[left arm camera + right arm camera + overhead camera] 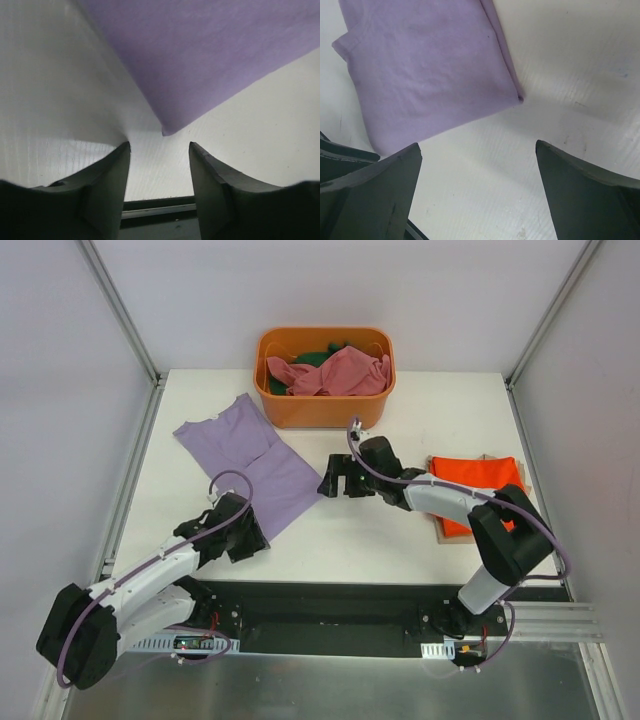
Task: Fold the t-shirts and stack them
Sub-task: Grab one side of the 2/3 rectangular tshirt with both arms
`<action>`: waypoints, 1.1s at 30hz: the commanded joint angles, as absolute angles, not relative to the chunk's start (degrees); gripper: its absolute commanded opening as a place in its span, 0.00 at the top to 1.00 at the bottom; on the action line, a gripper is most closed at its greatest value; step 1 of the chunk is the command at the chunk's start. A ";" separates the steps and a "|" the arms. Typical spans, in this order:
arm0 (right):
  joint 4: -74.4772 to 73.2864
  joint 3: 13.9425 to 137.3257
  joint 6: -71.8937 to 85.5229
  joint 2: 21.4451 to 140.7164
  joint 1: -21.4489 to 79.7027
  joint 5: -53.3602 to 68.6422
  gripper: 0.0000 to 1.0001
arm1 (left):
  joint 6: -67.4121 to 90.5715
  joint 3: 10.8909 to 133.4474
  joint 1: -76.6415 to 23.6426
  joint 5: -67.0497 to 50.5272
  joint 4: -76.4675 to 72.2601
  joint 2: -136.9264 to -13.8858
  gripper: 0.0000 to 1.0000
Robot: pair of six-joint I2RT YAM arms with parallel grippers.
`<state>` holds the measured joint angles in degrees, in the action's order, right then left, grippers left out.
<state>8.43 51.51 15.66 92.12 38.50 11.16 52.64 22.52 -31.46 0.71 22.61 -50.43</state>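
Lavender t-shirt (252, 458), orange tub (322, 410), white table (385, 532)

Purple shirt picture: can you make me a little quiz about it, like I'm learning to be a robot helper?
1. True or false: the lavender shirt lies on the table, outside the orange tub.
2. Which shirt lies at the table's right side? A. dark green shirt B. orange-red shirt C. pink shirt
3. Short answer: does the left gripper or the right gripper hold any cloth?

Key: 1 true; 2 B; 3 neither, both are open with nothing between the fingers.
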 commanded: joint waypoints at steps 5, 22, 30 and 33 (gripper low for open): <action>6.33 57.65 20.21 98.52 39.11 12.05 0.07 | 54.75 22.59 -31.64 1.49 19.07 -57.92 0.77; 2.11 64.07 19.51 106.61 39.46 8.62 0.16 | 53.35 25.75 -31.64 6.68 19.07 -65.47 1.00; -1.48 68.11 22.06 110.65 39.64 4.31 0.43 | 51.59 25.05 -31.64 4.57 18.99 -64.07 1.00; -5.09 69.87 23.11 112.06 39.64 2.55 0.51 | 50.72 24.96 -31.64 3.69 19.07 -63.55 1.00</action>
<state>0.69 66.92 20.86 109.93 39.27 6.35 53.28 26.00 -31.48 3.42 15.99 -64.05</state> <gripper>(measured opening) 0.537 0.009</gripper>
